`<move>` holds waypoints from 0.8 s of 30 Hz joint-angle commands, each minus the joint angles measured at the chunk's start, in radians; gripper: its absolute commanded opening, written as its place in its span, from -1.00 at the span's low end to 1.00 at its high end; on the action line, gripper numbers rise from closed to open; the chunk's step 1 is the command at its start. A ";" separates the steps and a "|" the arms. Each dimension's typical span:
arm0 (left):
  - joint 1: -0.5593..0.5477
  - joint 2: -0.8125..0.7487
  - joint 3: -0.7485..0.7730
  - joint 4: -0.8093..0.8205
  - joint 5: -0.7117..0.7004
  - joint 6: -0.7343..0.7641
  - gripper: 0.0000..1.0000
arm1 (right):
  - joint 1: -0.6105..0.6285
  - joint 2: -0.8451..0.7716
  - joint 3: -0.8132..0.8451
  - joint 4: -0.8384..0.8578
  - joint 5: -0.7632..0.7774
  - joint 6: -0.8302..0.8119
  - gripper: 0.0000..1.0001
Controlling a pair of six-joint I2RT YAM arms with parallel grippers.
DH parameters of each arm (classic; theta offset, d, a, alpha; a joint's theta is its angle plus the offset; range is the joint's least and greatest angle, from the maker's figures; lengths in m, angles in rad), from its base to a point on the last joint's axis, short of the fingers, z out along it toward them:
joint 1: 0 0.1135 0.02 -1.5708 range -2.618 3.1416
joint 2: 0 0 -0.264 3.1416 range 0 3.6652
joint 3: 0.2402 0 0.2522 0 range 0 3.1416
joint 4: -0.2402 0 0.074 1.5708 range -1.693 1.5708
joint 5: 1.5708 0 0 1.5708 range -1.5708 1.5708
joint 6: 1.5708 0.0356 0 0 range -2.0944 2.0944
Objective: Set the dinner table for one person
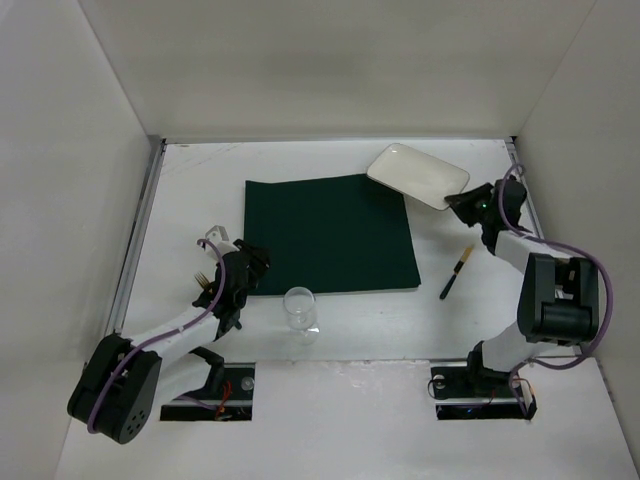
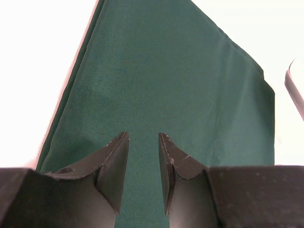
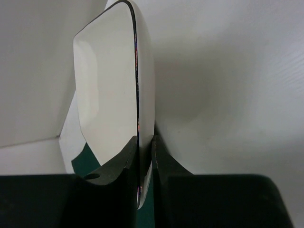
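The white dinner table (image 1: 480, 330) carries a dark green placemat (image 1: 330, 235) in its middle. My right gripper (image 1: 462, 207) is shut on the rim of a white rectangular plate (image 1: 415, 172) and holds it tilted over the placemat's far right corner. In the right wrist view the plate (image 3: 109, 80) stands edge-on between my fingers (image 3: 145, 140). My left gripper (image 1: 250, 262) is open and empty at the placemat's near left corner. In the left wrist view it (image 2: 143, 137) hovers over the green cloth (image 2: 166, 71).
A clear glass (image 1: 300, 310) stands just in front of the placemat's near edge. A black and gold piece of cutlery (image 1: 455, 272) lies right of the placemat. A gold fork (image 1: 203, 280) lies left of my left gripper. White walls enclose the table.
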 commanded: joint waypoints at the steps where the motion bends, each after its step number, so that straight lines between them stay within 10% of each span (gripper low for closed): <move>1: 0.006 -0.004 0.019 0.052 -0.004 -0.006 -0.41 | 0.104 -0.078 0.042 0.325 -0.162 0.064 -0.91; 24: 0.041 -0.206 0.039 -0.208 -0.012 -0.003 -0.43 | 0.474 0.195 0.123 0.416 -0.345 0.027 -0.93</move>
